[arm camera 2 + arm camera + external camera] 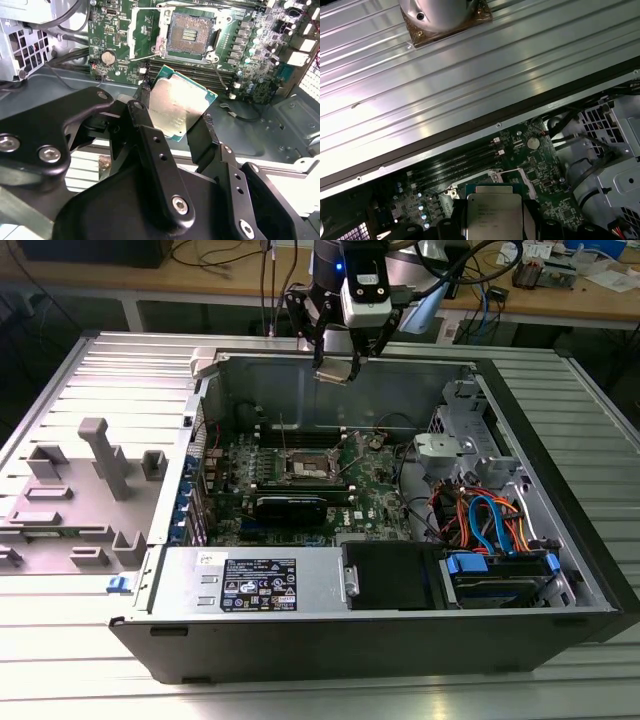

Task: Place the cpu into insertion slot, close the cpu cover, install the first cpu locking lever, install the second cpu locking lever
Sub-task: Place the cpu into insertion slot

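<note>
Closest to me in the second wrist view, the black hand (176, 102) is clenched on the cpu (176, 116). One finger (144, 95) presses against one edge of the chip and the other finger presses the opposite edge, so the opening between them is only the chip's width. The cpu sits tilted in this view. Its silver-grey metal top faces the camera, with a thin green border around it.

Past the chip lies the green circuit board (112, 30). On the board is the insertion slot (190, 34), uncovered, its dark field of contacts showing inside a silver rim. The cpu hangs apart from the slot and does not touch the board.

In the first wrist view I see the cpu (495, 217) from its other side, held between the dark fingers, with the board beyond it.

In the exterior view, the hand (336, 365) holds the chip high over the far wall of the open computer case (380, 640). The slot (305, 468) lies lower, on the board inside the case. The case rests on a ribbed metal counter (100, 360). A grey fixture (100, 465) stands on that counter at the exterior view's left. Farthest back is a wooden counter (560, 300) strewn with cables.
</note>
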